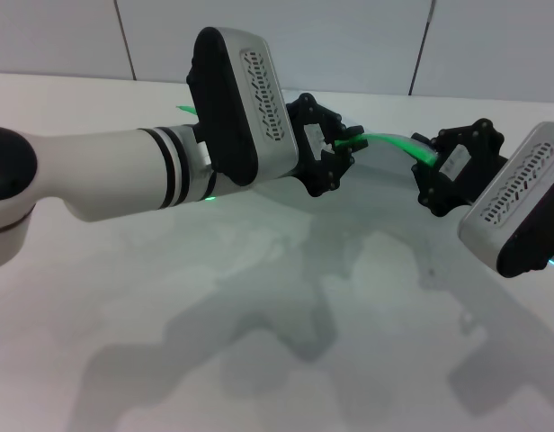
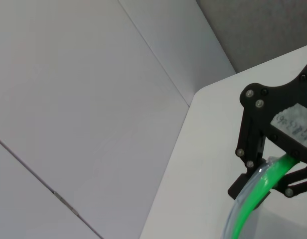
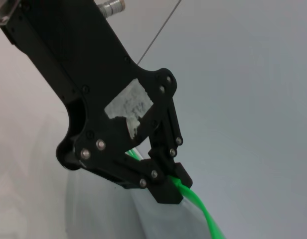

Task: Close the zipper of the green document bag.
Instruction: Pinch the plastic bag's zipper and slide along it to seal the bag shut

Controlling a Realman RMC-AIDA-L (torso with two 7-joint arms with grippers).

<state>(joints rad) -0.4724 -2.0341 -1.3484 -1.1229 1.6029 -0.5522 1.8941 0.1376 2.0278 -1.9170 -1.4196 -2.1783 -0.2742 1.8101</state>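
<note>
Stretching between them, the zipper (image 1: 394, 141) seems pinched by left tool (image 1: 342, 147) and right tool (image 1: 430, 164).

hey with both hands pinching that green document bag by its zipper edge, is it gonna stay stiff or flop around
Probably floppy: the bright green zipper strip bows between the left hand and right hand. The translucent pale plastic pouch hangs from it, so it is likely light and thin, perhaps slippery.

left gripper (image 1: 342, 151) clamped, right gripper (image 1: 427, 173) clamped
</note>
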